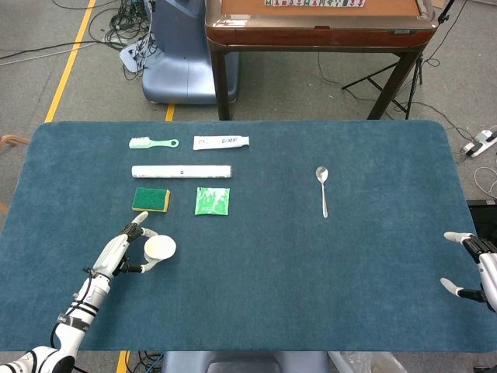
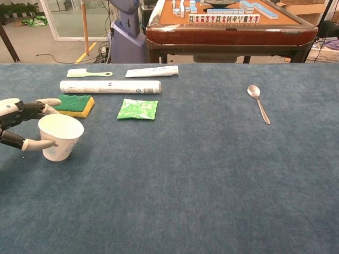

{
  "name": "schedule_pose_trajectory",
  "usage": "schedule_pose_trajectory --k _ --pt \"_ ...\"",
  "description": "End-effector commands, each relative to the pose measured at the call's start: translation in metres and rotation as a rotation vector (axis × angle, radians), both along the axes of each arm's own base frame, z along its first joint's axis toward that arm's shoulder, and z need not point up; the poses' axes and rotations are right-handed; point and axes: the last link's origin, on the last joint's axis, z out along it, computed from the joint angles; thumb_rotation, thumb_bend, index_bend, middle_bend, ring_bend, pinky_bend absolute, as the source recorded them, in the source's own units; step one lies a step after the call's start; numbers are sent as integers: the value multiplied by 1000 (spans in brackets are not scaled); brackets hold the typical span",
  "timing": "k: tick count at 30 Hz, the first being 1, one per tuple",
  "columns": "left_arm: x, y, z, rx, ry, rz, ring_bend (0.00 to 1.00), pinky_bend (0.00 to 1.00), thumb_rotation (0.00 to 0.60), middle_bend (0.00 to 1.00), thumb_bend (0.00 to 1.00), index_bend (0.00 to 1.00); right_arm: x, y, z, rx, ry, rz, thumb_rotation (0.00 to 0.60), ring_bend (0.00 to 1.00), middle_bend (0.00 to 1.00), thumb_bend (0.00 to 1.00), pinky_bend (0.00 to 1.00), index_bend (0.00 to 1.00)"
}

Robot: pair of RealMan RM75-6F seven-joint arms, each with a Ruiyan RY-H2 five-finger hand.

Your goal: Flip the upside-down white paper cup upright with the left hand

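The white paper cup leans to the right on the blue table cloth at the front left, its mouth facing up. My left hand sits just left of it, fingers spread and stretched out past the cup's far side. The thumb touches the cup's near wall, and the other fingers do not wrap it. At the table's right edge my right hand hangs with its fingers apart and nothing in it; the chest view does not show it.
Behind the cup lie a green-and-yellow sponge, a green packet, a white tube-shaped roll, a toothbrush and a toothpaste tube. A metal spoon lies right of centre. A wooden table stands beyond.
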Motion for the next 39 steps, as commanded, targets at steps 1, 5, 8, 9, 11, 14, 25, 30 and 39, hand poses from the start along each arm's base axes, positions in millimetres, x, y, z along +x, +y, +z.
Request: schedule_pose_trajectory --k 1,5,8,9,11,14,25,30,39 --pt "-1 -1 1 -2 9 -5 0 0 600 0 206 227 0 0 0 0 0 0 600 269 286 0 575 265" --pt "-2 -4 4 8 9 -3 0 0 600 0 206 53 0 0 -1 3 0 1 600 269 286 0 574 265" --pt "-2 -6 8 18 5 -6 0 0 600 0 206 14 1 0 -1 4 2 1 600 269 286 0 574 265" --pt "-1 -7 10 24 7 -10 0 0 600 0 206 11 1 0 -1 4 3 1 600 268 286 0 574 265" --pt "-1 -9 14 43 31 -32 0 0 600 0 206 4 1 0 -1 3 4 2 600 268 286 0 574 265" --pt "-1 -12 22 93 106 -87 0 0 600 0 206 0 1 1 -1 1 6 1 600 269 286 0 574 265" --pt "0 -38 70 221 508 -242 0 0 600 0 206 0 1 0 -4 -4 17 -1 600 269 286 0 574 265" --pt "1 -56 85 256 587 -230 0 0 600 0 206 0 0 1 -6 1 33 -9 600 269 299 0 575 265" --pt "-23 -98 114 312 680 -128 0 0 600 0 205 0 -1 4 -2 -26 75 -39 600 270 299 0 574 265"
